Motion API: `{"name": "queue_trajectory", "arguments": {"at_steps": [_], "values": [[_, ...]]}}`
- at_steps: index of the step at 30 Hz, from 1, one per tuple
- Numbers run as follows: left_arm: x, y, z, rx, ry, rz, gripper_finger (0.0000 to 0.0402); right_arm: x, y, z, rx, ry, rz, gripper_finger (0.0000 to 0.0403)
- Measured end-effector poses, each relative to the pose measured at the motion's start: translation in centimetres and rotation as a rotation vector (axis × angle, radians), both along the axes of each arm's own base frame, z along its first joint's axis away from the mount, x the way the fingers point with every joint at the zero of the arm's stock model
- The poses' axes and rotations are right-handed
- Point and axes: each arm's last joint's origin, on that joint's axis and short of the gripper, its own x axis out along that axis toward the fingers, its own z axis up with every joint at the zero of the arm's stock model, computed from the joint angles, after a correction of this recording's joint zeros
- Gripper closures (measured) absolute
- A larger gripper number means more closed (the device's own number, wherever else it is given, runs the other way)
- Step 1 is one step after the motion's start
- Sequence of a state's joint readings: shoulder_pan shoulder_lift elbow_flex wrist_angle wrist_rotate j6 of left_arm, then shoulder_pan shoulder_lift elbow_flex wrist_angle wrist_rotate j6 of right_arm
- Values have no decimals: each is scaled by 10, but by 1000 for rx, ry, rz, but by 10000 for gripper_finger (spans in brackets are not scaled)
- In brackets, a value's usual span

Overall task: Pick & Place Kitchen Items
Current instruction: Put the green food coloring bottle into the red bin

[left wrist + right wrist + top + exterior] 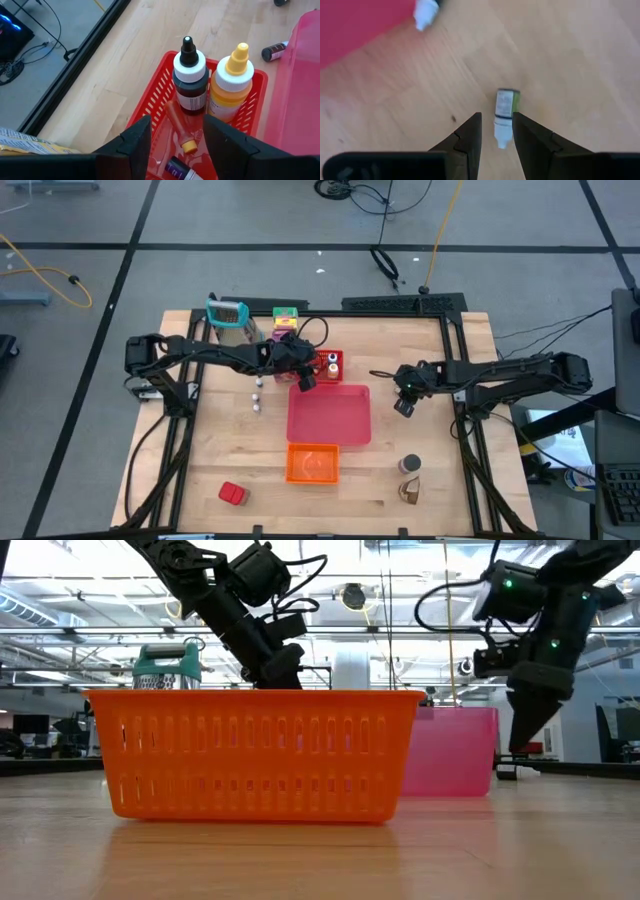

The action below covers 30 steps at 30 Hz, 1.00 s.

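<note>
The left gripper (303, 380) hangs over the small red basket (331, 364) at the back of the table, just behind the large pink tray (329, 415). Its fingers (132, 145) stand apart with nothing between them. Below them, in the left wrist view, the red basket (160, 92) holds a dark bottle with a black nozzle (190, 75) and a yellow squeeze bottle (231, 82), both upright and side by side, with a thin red tube (179, 126) and a purple-labelled piece (179, 170) lying on the basket floor.

The right gripper (404, 406) hovers just right of the pink tray, above bare wood. Its fingers (467, 137) are spread, and a small white-capped bottle with a green label (504, 116) lies on the table between them, not gripped. Another white-capped item (425, 12) lies farther off by the tray's edge.

Elsewhere in the high view, three little shakers (257, 393) lie left of the tray, a red block (232, 494) sits near the front left, a dark-lidded jar (409, 465) and a brown piece (410, 492) sit front right, and green and yellow food boxes (285, 319) stand at the back beside the grater (228, 320). An orange basket (313, 463) touches the tray's front edge
</note>
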<state>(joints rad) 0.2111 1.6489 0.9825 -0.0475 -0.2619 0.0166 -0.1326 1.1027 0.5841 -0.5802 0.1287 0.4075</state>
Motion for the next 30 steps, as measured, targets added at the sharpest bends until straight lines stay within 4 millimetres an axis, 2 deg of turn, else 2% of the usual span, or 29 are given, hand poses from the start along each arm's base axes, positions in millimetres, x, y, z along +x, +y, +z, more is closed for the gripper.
{"name": "queue_trajectory", "arguments": {"at_steps": [17,22,30], "values": [[0,0,0,0,-1,0,222,-12,2,-36,1,-64,-22,303],[0,0,1,1,-6,-1,222,-13,2,-41,-10,-86,-30,305],[3,0,3,9,-44,-2,222,-13,7,-41,-58,-79,9,364]]}}
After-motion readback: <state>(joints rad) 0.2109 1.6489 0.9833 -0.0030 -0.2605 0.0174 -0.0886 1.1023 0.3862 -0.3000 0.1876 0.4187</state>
